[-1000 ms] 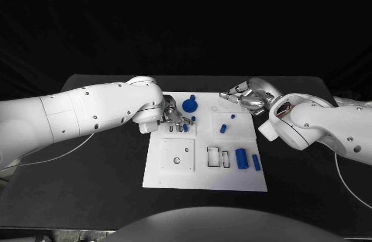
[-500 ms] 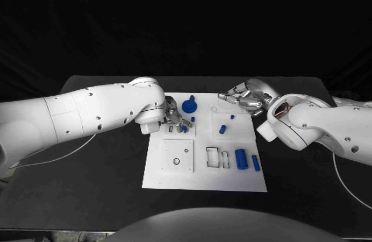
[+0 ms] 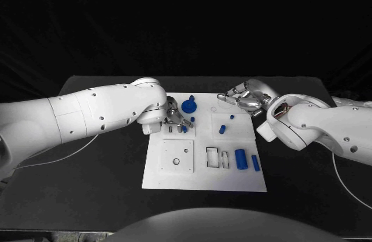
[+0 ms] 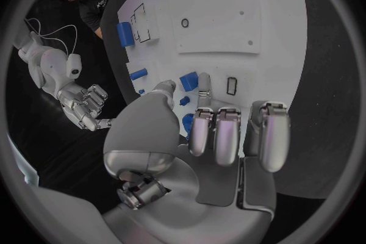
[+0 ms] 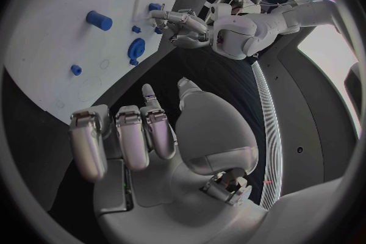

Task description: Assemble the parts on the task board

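The task board [image 3: 205, 161] lies in the middle of the black desk [image 3: 93, 172], with blue parts spread over it. Just under the left robot hand [image 3: 175, 118] sits a small blue part [image 3: 184, 128], and beyond its fingertips stands a round blue knob [image 3: 189, 107]. In the left wrist view the fingers reach down over a small blue block [image 4: 188, 80] beside a narrow slot [image 4: 232, 85]; whether thumb and finger actually pinch that block I cannot tell. Nearer the right robot hand [image 3: 244, 99], a short blue peg [image 3: 223, 128] and a tiny blue stud [image 3: 231, 115] sit on the board, and two blue cylinders [image 3: 247, 159] lie side by side well toward the robot from it.

Over the last second the left robot hand has stayed almost still at the small part, and the parts themselves have not shifted. The right robot hand has stayed above the board's far corner, fingers loosely apart and holding nothing. That suggests a pick or seating step is under way on the left, with most of the assembly not yet done.
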